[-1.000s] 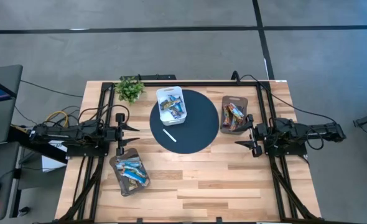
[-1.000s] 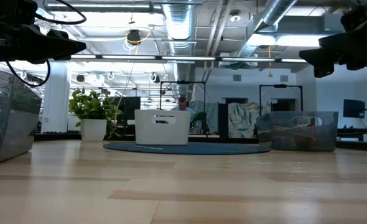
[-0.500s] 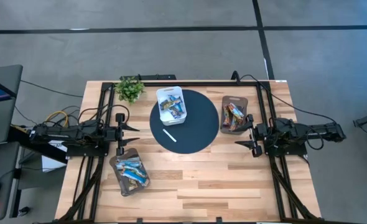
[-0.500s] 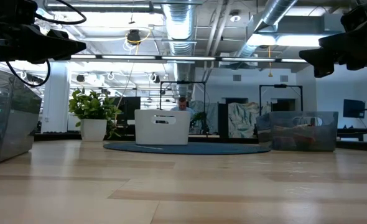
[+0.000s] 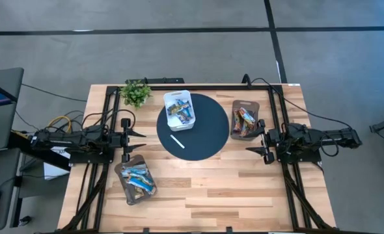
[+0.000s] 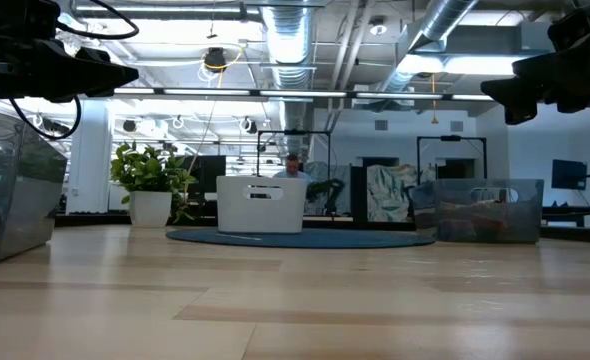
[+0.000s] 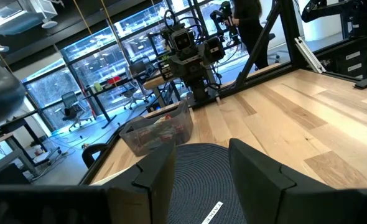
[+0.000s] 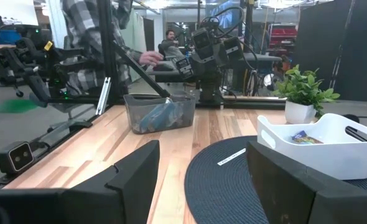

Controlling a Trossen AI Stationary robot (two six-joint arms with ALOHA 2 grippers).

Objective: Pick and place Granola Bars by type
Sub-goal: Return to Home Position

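Writing: you cannot read any print; the wrappers are too small, and the dark marks on the white stick (image 7: pixel 211 211) do not resolve into letters.
Granola Bars (image 5: pixel 179 110): all you can see lie inside bins. They overlap too much for you to count them.
Bins: count three on the wooden surface (image 5: pixel 244 195).
White bin (image 5: pixel 187 97): it sits on the round dark mat (image 5: pixel 208 140), at the mat's edge toward the plant, and holds blue-and-white bars.
Right clear bin (image 5: pixel 245 104): it stands on bare wood just beside the mat, on the right arm's side, and holds multicoloured bars.
Left clear bin (image 5: pixel 128 195): it stands on bare wood apart from the mat, on the left arm's side, and holds blue and tan bars.
Left end effector (image 5: pixel 138 140): your left arm reaches in over the surface's left edge. Its fingers are spread with nothing between them, raised above the wood near the left clear bin.
Right end effector (image 5: pixel 254 143): its fingers are parted and empty, raised off the surface near the right clear bin and pointing toward the mat.
Other things: one potted plant (image 5: pixel 135 92) stands at the far left corner. One white stick lies on the mat, apart from the white bin.
People: one person in a plaid shirt (image 8: pixel 90 25) stands beyond the surface.
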